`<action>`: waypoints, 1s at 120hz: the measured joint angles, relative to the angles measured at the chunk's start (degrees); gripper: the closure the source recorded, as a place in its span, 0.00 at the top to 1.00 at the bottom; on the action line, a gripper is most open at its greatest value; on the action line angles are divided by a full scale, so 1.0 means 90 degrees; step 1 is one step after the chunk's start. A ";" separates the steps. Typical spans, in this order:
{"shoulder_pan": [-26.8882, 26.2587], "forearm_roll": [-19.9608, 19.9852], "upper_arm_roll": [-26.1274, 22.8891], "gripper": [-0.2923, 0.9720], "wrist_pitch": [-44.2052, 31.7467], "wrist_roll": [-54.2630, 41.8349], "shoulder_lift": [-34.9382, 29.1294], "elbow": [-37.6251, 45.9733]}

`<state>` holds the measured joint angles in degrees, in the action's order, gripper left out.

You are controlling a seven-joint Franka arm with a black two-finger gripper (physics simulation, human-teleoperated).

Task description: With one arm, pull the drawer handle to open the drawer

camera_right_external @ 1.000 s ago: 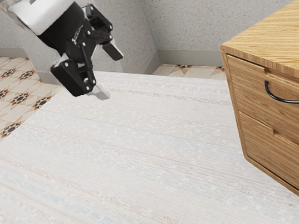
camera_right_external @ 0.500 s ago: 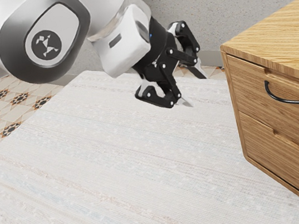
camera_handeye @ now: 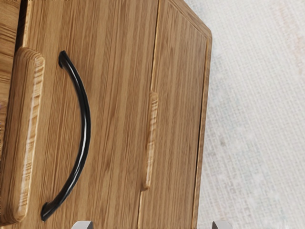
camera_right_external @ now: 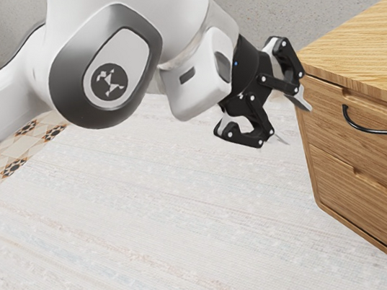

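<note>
Your gripper (camera_right_external: 291,119) hangs spread wide, holding nothing, just beside the front corner edge of the cabinet (camera_right_external: 354,48). The black handle (camera_right_external: 374,130) sits on the upper drawer (camera_right_external: 325,112), further to the exterior view's right, apart from the fingers. Bare table (camera_right_external: 153,216) lies open below and to the left.

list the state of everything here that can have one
gripper: open, empty, in the air just short of the cabinet front
upper drawer: shut, front flush with the frame
drawer handle: untouched, gripper apart from it
lower drawer: shut
</note>
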<state>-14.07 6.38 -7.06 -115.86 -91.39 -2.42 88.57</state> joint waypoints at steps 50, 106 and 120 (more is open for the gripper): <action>-0.0150 0.0149 0.0020 0.45 -0.0277 -0.0298 0.0254 -0.0003; -0.0115 0.0102 -0.0024 0.43 -0.0408 -0.0016 0.0379 -0.0049; -0.0087 0.0102 -0.0058 0.43 -0.0429 0.0046 0.0387 -0.0061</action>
<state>-14.85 7.29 -7.58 -119.72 -90.98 1.06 88.02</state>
